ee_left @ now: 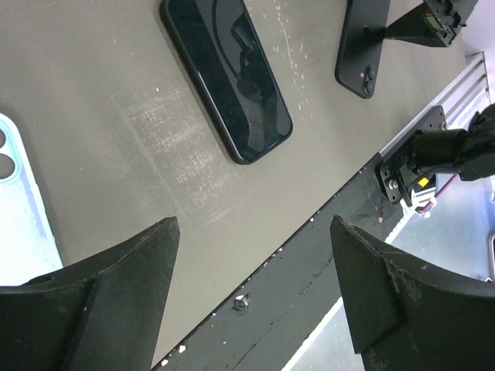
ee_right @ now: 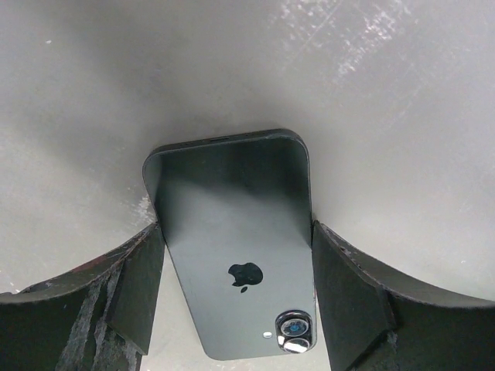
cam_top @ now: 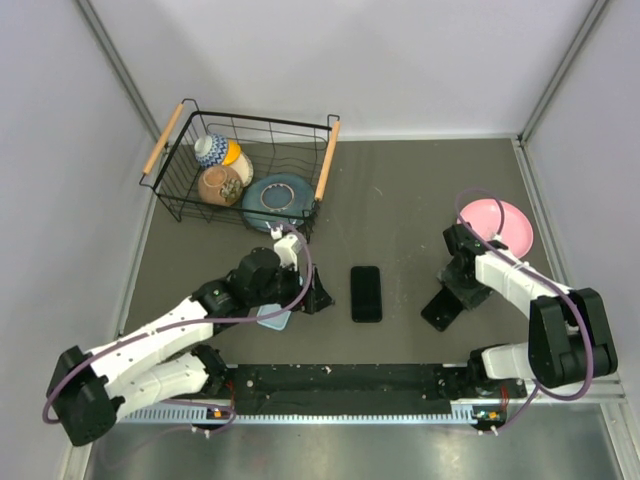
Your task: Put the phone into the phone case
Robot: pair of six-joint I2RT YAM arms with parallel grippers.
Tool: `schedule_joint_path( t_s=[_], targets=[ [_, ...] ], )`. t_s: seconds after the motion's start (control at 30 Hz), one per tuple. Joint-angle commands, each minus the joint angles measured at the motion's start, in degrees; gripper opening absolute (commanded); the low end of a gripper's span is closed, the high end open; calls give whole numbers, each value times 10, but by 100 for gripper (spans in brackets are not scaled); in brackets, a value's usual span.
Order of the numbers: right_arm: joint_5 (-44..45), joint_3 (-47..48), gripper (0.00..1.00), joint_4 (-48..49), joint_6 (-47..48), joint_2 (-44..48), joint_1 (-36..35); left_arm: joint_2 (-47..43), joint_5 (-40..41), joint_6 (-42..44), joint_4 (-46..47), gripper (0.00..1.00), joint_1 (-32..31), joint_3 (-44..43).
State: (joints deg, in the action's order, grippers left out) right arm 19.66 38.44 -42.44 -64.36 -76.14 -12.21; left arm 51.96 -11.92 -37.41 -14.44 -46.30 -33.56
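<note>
Grey table (cam_top: 400, 200) all round. Right claw (ee_right: 234, 228) is pinching the phone (ee_right: 232, 193) across its long edges, lens end farthest from the wrist. Left claw (ee_left: 254, 228) is spread wide, with the blue case (ee_left: 27, 224) just beside one finger. The phone's probably stiff, slick and glassy, so edges look like the safest hold.

Two black phones, one pale-blue case (ee_left: 19, 216)
Screen-up phone (cam_top: 366, 293) lies centre; back-up phone (ee_right: 232, 255) right; case left, probably flat.

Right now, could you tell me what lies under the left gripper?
A light blue phone case lies beneath the left gripper. Only its camera-cutout end and plain end show. The rest is covered by the arm and finger, so I cannot see it.
</note>
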Motion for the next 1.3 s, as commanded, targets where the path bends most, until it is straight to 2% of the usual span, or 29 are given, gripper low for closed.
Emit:
schedule_joint_path(
  t_s=[0.0, 0.3, 0.43, 0.63, 0.9, 1.27],
  targets=[
    [-57, -4, 57, 37, 63, -14, 3, 45, -4, 14, 43, 83, -5, -46],
    [-182, -78, 51, 175, 132, 61, 4, 196, -43, -6, 128, 78, -44, -131],
    [-216, -100, 48, 207, 143, 89, 3, 289, -74, -33, 213, 75, -60, -141],
    [-263, -122, 42, 247, 148, 95, 8, 396, -86, -41, 245, 72, -96, -206],
    [-354, -173, 40, 322, 148, 125, 28, 475, -114, -57, 289, 71, -101, -244],
    [-382, -180, 39, 324, 149, 153, 45, 540, -95, -39, 267, 71, -103, -277]
  ],
)
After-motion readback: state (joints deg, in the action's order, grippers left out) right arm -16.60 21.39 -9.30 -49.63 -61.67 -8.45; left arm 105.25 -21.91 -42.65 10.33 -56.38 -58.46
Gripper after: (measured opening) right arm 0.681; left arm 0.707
